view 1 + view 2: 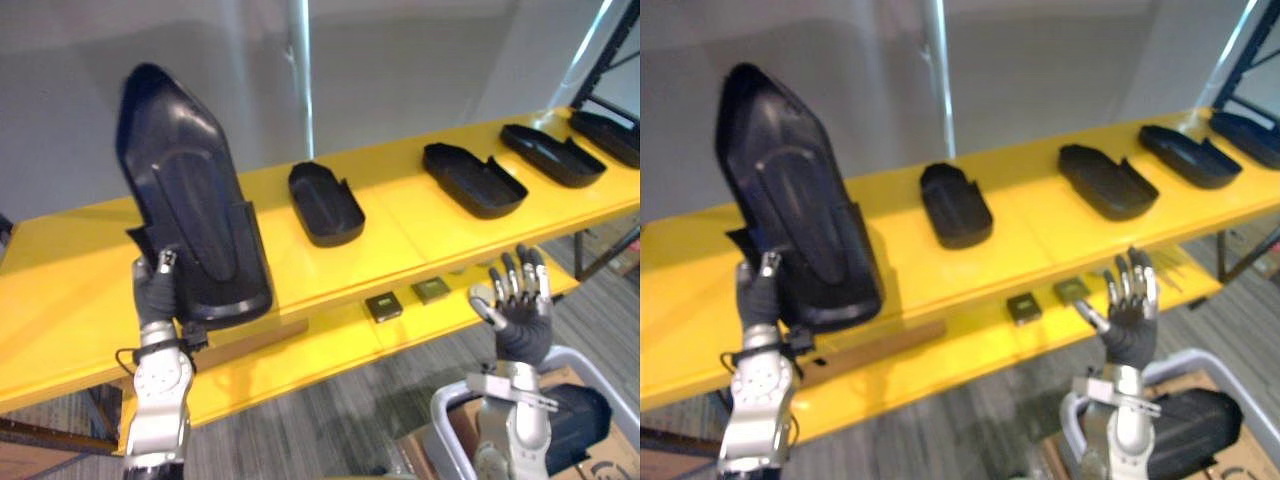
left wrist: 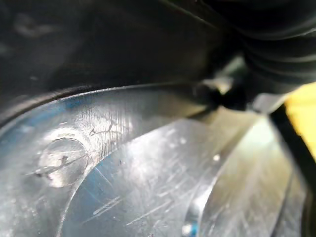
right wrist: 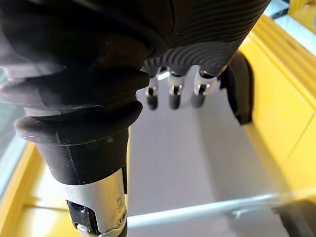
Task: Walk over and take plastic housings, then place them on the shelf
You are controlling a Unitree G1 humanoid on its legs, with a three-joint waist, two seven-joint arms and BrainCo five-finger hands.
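My left hand (image 1: 155, 290) is shut on the lower edge of a large black plastic housing (image 1: 190, 200), which stands upright over the left part of the yellow shelf (image 1: 400, 235). The housing's dark surface (image 2: 98, 39) looms close in the left wrist view. Several more black housings lie in a row along the shelf top: one in the middle (image 1: 325, 203), one further right (image 1: 473, 180) and two at the far right (image 1: 552, 155). My right hand (image 1: 518, 300) is raised and open, fingers straight, in front of the shelf's lower level, holding nothing.
Two small dark square parts (image 1: 383, 306) (image 1: 431, 290) lie on the lower yellow level. A grey bin (image 1: 450, 410) at lower right holds another black housing (image 1: 575, 415), with a cardboard box beside it. A grey wall stands behind the shelf.
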